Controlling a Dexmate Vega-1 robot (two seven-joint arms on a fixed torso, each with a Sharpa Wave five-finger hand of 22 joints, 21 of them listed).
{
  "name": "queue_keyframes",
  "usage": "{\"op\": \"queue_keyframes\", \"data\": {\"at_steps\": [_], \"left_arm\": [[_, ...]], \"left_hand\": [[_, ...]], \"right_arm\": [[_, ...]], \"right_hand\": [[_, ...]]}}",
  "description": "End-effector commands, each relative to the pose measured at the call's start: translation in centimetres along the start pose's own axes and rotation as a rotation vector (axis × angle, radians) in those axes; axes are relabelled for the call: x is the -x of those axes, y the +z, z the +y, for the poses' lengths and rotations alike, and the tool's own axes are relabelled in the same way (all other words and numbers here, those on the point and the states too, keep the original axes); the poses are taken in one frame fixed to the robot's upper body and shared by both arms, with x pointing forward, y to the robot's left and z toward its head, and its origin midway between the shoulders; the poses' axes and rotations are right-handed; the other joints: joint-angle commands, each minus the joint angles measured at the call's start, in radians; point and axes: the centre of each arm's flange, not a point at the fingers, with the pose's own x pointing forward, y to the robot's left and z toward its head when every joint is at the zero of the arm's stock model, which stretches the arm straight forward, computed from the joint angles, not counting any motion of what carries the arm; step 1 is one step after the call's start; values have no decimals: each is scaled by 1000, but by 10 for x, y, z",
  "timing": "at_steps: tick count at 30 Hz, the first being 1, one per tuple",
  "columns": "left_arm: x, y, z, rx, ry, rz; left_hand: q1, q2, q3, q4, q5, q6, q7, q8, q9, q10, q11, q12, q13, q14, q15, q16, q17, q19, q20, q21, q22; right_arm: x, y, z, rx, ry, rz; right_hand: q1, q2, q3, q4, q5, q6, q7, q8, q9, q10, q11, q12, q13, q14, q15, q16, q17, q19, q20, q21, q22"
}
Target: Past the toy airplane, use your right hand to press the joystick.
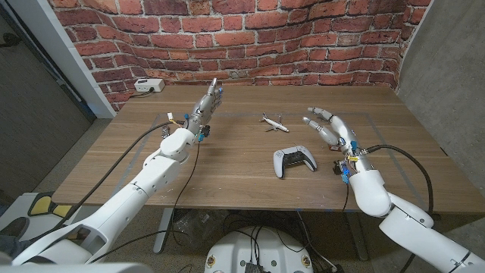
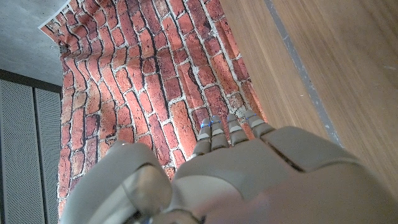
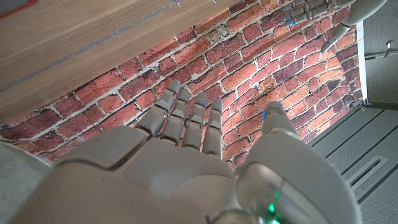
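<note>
worktop (image 1: 227, 163): wooden, grey tape lines | white box (image 1: 148, 86): far left corner, cable attached | brick wall (image 1: 227, 30): behind worktop | grey panel (image 1: 447, 68): right side

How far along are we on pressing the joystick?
Nothing done yet. The right hand is raised, fingers apart, holding nothing, right of the white game controller, whose joystick is untouched. The small white toy airplane lies beyond it. Left: reach and press.
</note>
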Motion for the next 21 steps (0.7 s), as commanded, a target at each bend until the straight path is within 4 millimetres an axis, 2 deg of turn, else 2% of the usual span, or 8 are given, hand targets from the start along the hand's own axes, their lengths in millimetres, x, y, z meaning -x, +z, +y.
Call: {"op": "queue_keyframes", "data": {"at_steps": [1,9,16,21], "left_arm": [[-1,2,-3,-8,-11,3],[1,2,-2,-3,0,1],[2,0,-3,-11,9,6],[4,0,-2,-7,25,-2]], "left_hand": [[-2,2,-5,1,-3,3,-3,-3,5,9,0,0,3,8,1,-1,2,5,2,1,5],[-1,3,-7,1,-4,3,-4,-3,5,9,-2,0,3,8,1,-1,2,7,1,2,5],[-1,3,-8,1,-4,1,-4,-4,5,8,0,0,3,9,2,-1,2,7,0,2,5],[0,3,-10,1,-4,-2,-5,-5,5,7,0,-1,3,9,1,-1,2,6,0,1,5]], "right_arm": [[-17,-12,-12,-244,52,-12],[-30,-20,-20,-297,72,-23],[-41,-32,-21,-361,83,-25],[-48,-40,-23,-400,109,-7]], "right_hand": [[-12,-2,3,9,-2,5,15,2,3,2,17,5,3,4,5,3,3,9,3,3,4],[-25,-3,-2,15,-4,2,23,0,2,3,31,4,3,0,12,1,4,5,6,0,4],[-36,-3,-6,20,-6,-8,29,-4,2,5,32,4,3,-1,17,0,5,5,10,-2,4],[-49,-2,-11,27,-7,-22,33,-9,2,6,44,3,3,-4,22,-2,6,3,13,-4,3]]}}
